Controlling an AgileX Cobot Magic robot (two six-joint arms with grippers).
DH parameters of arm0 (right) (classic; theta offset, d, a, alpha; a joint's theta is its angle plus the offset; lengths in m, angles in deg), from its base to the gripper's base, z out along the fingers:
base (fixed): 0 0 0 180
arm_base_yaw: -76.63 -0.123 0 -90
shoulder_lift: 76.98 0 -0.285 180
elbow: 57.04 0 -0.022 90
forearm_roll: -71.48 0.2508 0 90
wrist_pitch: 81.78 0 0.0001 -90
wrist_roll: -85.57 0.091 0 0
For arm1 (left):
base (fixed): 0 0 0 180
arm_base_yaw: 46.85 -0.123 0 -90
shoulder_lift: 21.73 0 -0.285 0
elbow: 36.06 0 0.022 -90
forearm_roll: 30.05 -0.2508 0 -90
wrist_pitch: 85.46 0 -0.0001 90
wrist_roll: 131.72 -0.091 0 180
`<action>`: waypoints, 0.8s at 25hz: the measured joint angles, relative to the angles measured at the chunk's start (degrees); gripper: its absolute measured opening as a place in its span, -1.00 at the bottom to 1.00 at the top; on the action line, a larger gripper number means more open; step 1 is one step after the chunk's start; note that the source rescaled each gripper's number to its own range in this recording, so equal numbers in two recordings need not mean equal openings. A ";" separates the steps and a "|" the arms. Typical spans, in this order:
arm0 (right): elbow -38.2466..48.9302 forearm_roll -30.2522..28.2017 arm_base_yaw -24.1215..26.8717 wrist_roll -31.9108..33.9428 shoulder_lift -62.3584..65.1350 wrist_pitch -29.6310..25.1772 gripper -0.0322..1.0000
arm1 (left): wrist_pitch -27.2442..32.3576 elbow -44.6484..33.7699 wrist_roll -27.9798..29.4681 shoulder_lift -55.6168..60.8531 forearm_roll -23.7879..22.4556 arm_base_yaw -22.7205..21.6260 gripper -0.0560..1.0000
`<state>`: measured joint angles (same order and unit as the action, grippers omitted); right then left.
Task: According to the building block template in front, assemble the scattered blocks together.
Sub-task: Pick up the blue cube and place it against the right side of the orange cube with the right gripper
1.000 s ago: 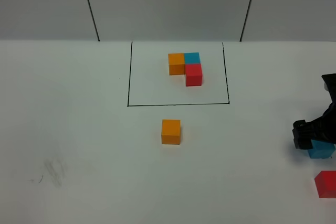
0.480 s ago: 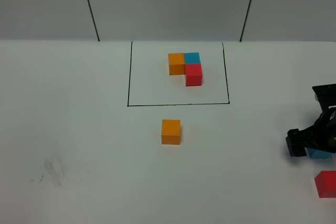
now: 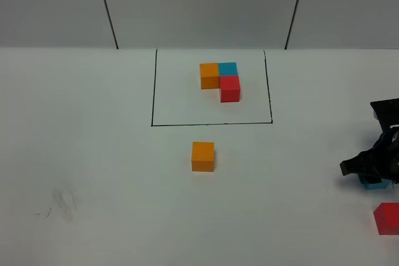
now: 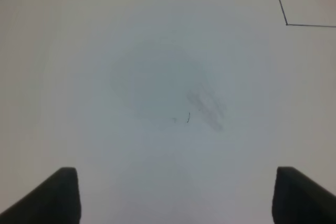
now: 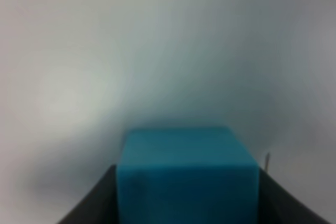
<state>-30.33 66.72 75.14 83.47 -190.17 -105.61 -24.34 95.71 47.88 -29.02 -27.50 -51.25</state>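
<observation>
worktop [image 3: 93,154]: white, matt, smooth; sheet material cannot be told.
smudge [image 3: 62,204]: dull grey scuff on the worktop, well left of the frame, nearer side.
frame [image 3: 212,124]: thin black drawn line, flat, no sheen.
template cubes [image 3: 219,79]: inside the frame; matt, smooth faces.
orange cube [image 3: 202,156]: just outside the frame; matt, plain.
blue cube [image 5: 187,177]: matt, even colour.
red cube [image 3: 388,218]: matt.
right jaws: black, dull, plastic-looking.
left jaws: black, matt.

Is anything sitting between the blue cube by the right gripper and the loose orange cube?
Nothing visible. Only bare table lies between the blue cube and the loose orange cube; the loose red cube sits off that line, nearer the front edge.
</observation>
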 joint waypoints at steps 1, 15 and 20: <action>-0.06 -0.55 0.00 -0.14 0.06 -0.18 -0.46 | 0.00 0.00 0.00 0.00 0.00 0.00 0.36; -16.17 0.75 -17.05 -34.19 3.01 -17.85 -0.46 | 0.00 0.00 0.00 0.00 -0.05 0.00 0.36; -22.28 1.65 -22.90 -42.23 -1.54 -19.64 -0.46 | 0.00 0.00 0.00 0.00 -0.05 0.00 0.36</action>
<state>-52.60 68.37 52.24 41.24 -191.72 -125.25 -24.34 95.71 47.88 -29.02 -27.56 -51.25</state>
